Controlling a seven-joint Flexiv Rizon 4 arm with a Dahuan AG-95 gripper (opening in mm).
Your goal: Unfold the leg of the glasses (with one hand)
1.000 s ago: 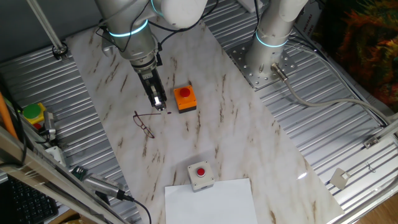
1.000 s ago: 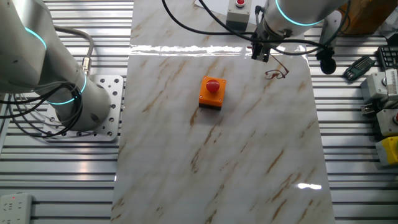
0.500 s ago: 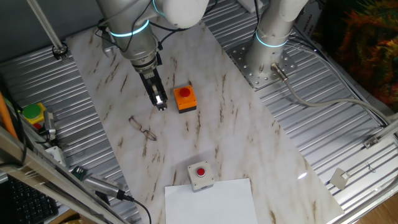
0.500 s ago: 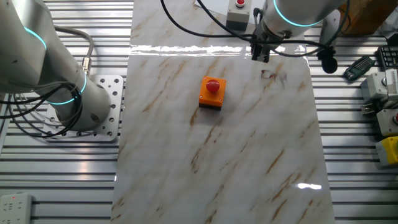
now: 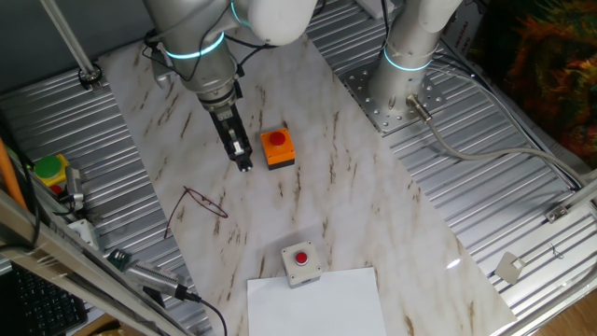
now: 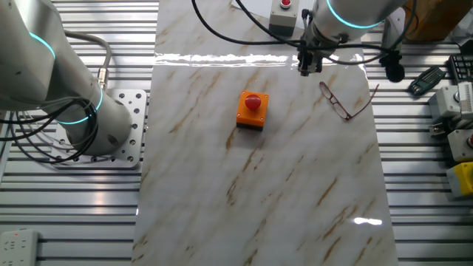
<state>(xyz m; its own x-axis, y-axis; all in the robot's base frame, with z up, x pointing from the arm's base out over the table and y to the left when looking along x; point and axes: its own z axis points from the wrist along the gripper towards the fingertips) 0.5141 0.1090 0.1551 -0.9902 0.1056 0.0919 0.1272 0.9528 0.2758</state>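
Glasses point(image 5: 201, 203) are seen lying on the marble-patterned table point(image 5: 336, 224), near its edge beside the ribbed metal surface. In the other fixed view the glasses point(image 6: 341, 102) show a reddish-brown wire frame lying flat, with one leg swung out toward the table's edge so that the frame and leg form an angle. They are touched by nothing.

The gripper point(image 5: 243, 164) is held above the table, pointing downward, between the glasses and the orange button box point(image 5: 277, 147). It is well apart from the glasses and clear of the box. Nothing is held in it; the fingers appear close together, but whether they are fully closed cannot be told from either view. In the other fixed view the gripper point(image 6: 304, 71) hangs under the arm's wrist, which is marked by a glowing cyan ring.

The orange button box, with its red button on top, stands near the middle of the table. A grey button box point(image 5: 301, 262) with a red button sits farther along, touching the edge of a white sheet of paper point(image 5: 317, 303).

No container is visible on the table; nothing is seen held inside anything.
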